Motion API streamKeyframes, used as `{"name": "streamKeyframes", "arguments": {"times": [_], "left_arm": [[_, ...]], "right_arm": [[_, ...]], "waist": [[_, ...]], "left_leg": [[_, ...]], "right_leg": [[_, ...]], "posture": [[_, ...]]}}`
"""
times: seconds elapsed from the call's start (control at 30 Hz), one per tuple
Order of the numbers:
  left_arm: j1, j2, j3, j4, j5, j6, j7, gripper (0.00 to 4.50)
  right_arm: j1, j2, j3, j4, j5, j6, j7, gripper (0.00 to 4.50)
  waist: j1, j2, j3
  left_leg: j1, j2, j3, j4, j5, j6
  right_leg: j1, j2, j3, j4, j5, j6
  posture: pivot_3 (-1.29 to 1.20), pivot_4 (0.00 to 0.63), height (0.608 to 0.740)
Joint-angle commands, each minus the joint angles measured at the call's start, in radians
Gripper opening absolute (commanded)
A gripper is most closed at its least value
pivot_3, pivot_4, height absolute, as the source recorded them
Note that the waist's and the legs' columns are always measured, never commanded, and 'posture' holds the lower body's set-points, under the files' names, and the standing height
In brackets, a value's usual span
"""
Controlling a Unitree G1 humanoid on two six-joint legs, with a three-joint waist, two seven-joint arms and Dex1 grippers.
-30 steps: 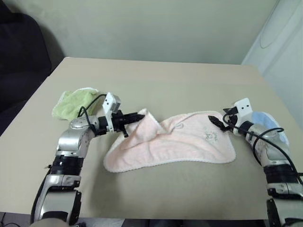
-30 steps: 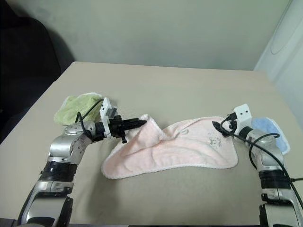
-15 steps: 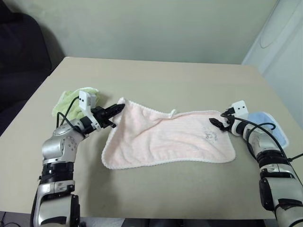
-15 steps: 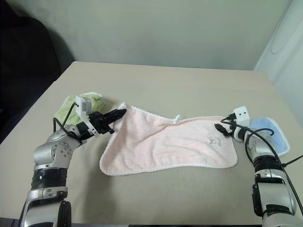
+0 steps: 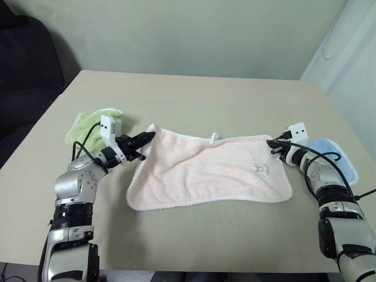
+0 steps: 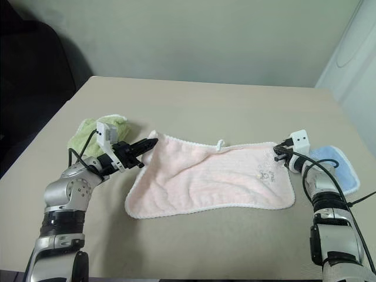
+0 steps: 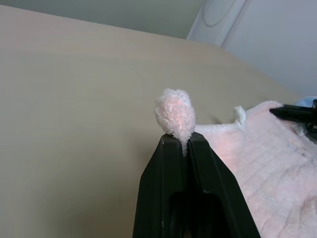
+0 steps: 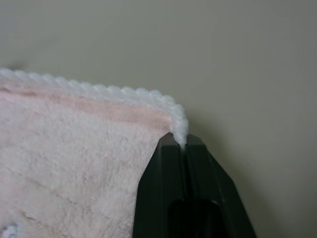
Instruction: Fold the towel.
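The pale pink towel (image 5: 205,170) with white trim lies spread across the middle of the tan table (image 5: 200,100), its small loop tag (image 5: 214,137) on the far edge. My left gripper (image 5: 150,136) is shut on the towel's far left corner; in the left wrist view a pink tuft (image 7: 174,111) pokes out above the closed fingers (image 7: 163,163). At the far right corner my right gripper (image 5: 272,143) is shut on the white trim (image 8: 179,125), pinched between its black fingers (image 8: 198,163).
A small light green cloth (image 5: 91,126) lies behind my left arm near the table's left edge. A light blue cloth (image 5: 335,158) sits beside my right forearm near the right edge. A white panel (image 5: 346,53) stands past the right side.
My left gripper has pulled the towel's corner out to the left, flattening the bunched cloth. The right gripper, open beside the right corner before, has closed on it.
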Motion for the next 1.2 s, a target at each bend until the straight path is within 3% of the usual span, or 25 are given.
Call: {"name": "streamKeyframes", "arguments": {"times": [0.03,0.17,0.33,0.53,0.67,0.87,1.0,1.1,1.2], "left_arm": [[-0.004,0.0,0.009,-0.025,0.001,-0.015,0.009,0.0],[-0.023,-0.007,0.023,-0.02,-0.003,-0.031,0.031,0.0],[-0.17,-0.023,-0.013,0.055,0.055,-0.11,0.06,0.0],[-0.501,-0.066,-0.01,0.373,0.127,-0.283,0.094,0.0],[-0.601,-0.05,0.002,0.482,0.139,-0.363,0.054,0.0],[-0.418,0.018,0.017,0.314,0.07,-0.262,-0.091,0.0],[-0.155,0.083,0.021,0.076,-0.002,-0.138,-0.181,0.0],[0.021,0.147,0.018,-0.085,-0.054,-0.03,-0.233,0.0],[0.147,0.201,0.047,-0.196,-0.128,0.072,-0.261,0.0]], "right_arm": [[0.026,-0.029,-0.049,-0.141,0.046,0.035,0.006,0.04],[0.087,-0.056,-0.075,-0.311,0.068,0.089,-0.007,0.04],[0.027,-0.123,-0.136,-0.394,0.093,0.169,-0.05,0.04],[-0.142,-0.198,-0.145,-0.339,0.064,0.141,-0.089,0.04],[-0.161,-0.253,-0.2,-0.397,0.102,0.13,-0.073,0.04],[0.121,-0.28,-0.369,-0.726,0.305,0.274,0.029,0.04],[0.446,-0.253,-0.454,-0.946,0.409,0.38,0.079,0.04],[0.697,-0.231,-0.486,-1.116,0.519,0.464,0.147,0.04],[0.882,-0.217,-0.472,-1.224,0.542,0.488,0.178,0.04]], "waist": [[0.0,0.0,0.0],[0.0,-0.001,0.001],[0.005,-0.002,0.003],[0.005,-0.003,0.005],[0.006,-0.003,0.005],[0.005,-0.002,0.005],[0.002,-0.003,0.005],[0.001,-0.004,0.006],[0.0,-0.004,0.006]], "left_leg": [[0.0,0.0,0.0,0.0,0.0,0.0],[0.0,0.0,0.0,0.0,0.0,0.0],[-0.002,-0.001,0.0,0.002,0.002,-0.001],[-0.003,-0.001,0.001,0.003,0.006,0.006],[-0.003,0.0,0.0,0.0,0.006,0.009],[-0.002,0.0,0.0,-0.001,0.006,0.006],[-0.002,-0.001,0.0,0.001,0.004,0.009],[-0.004,0.0,0.0,0.002,0.001,0.002],[-0.006,-0.001,0.0,0.002,0.0,-0.001]], "right_leg": [[0.0,0.0,0.0,0.0,0.0,0.0],[0.0,0.0,0.0,0.0,0.0,0.0],[0.0,0.0,0.0,0.0,0.0,-0.001],[-0.001,-0.001,0.0,-0.001,0.002,-0.001],[-0.001,0.0,-0.001,-0.003,0.002,0.002],[0.003,0.001,-0.001,-0.009,0.002,0.006],[0.005,0.002,-0.001,-0.012,0.003,0.006],[0.004,0.002,-0.001,-0.011,0.002,0.006],[0.001,0.002,0.0,-0.006,-0.014,0.009]], "posture": [[0.0,0.15,0.74],[0.0,0.15,0.74],[0.0,0.15,0.74],[0.0,0.15,0.74],[0.0,0.15,0.74],[0.0,0.15,0.74],[0.0,0.15,0.74],[0.0,0.15,0.74],[0.0,0.15,0.74]]}}
